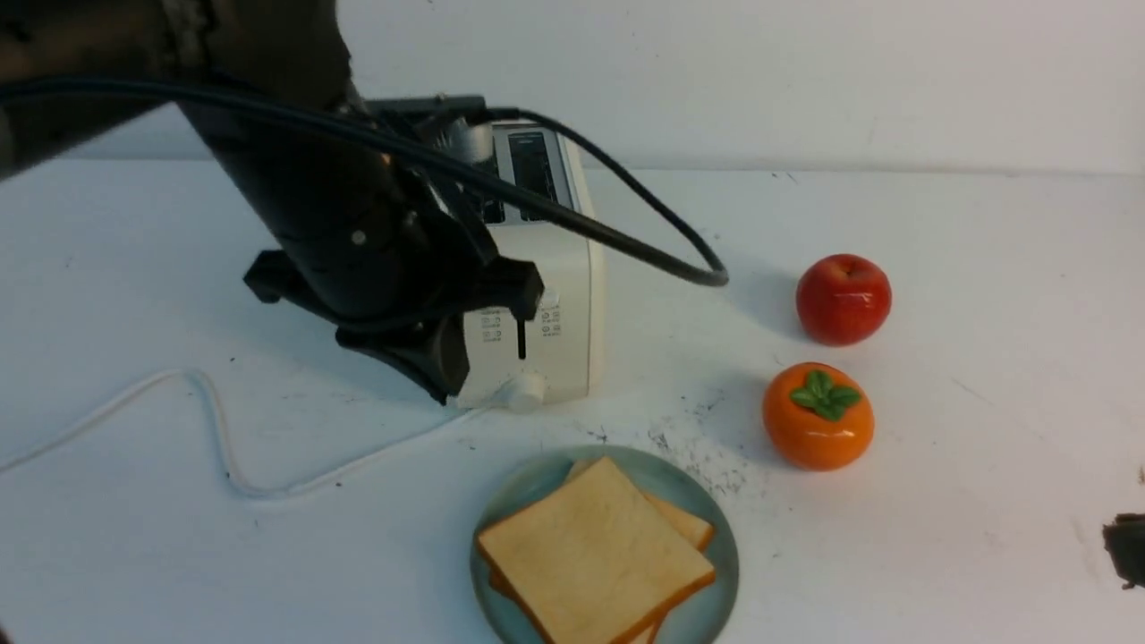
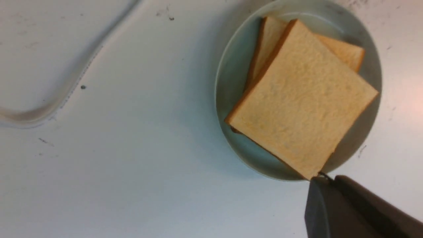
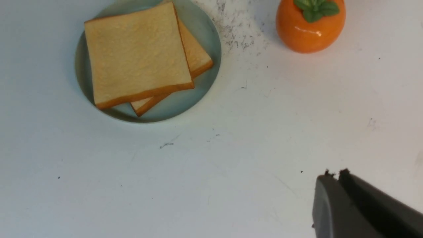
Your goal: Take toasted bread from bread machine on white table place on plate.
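Two slices of toasted bread lie stacked on the mint-green plate (image 1: 537,483) at the table's front: the top slice (image 1: 595,550) is askew over the lower one (image 1: 687,523). They also show in the left wrist view (image 2: 302,99) and the right wrist view (image 3: 137,53). The white bread machine (image 1: 564,295) stands behind the plate, its visible slot dark and empty. My left gripper (image 1: 445,394) hangs in front of the bread machine's left side, shut and empty (image 2: 322,178). My right gripper (image 1: 1125,547) is at the far right edge, shut and empty (image 3: 333,173).
A red apple (image 1: 843,298) and an orange persimmon (image 1: 818,415) sit right of the bread machine. The bread machine's white cord (image 1: 215,420) snakes over the table's left. A black arm cable (image 1: 644,233) loops over the bread machine. Dark specks lie between plate and persimmon.
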`<state>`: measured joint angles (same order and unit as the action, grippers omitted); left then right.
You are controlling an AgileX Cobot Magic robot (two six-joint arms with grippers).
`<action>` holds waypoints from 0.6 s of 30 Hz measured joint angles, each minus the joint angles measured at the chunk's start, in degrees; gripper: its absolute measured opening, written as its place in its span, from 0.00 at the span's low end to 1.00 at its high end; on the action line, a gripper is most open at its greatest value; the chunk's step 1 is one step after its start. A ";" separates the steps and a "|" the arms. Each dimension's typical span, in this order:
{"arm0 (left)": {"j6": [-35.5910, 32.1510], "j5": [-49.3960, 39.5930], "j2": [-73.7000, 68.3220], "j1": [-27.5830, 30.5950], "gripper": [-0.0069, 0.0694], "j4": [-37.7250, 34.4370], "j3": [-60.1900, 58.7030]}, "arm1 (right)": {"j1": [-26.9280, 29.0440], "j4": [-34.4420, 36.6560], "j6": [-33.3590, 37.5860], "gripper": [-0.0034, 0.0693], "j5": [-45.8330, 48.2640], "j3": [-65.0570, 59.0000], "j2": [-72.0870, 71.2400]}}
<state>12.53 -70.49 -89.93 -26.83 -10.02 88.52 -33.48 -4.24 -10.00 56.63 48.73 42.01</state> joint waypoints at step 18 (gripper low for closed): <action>0.04 -1.34 21.50 0.00 0.07 2.95 -2.92 | 0.00 0.44 -3.57 0.05 9.84 -3.52 -26.46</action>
<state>12.57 -71.83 -68.43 -26.83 -7.07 85.60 -33.48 -3.81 -13.58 66.47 45.21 15.55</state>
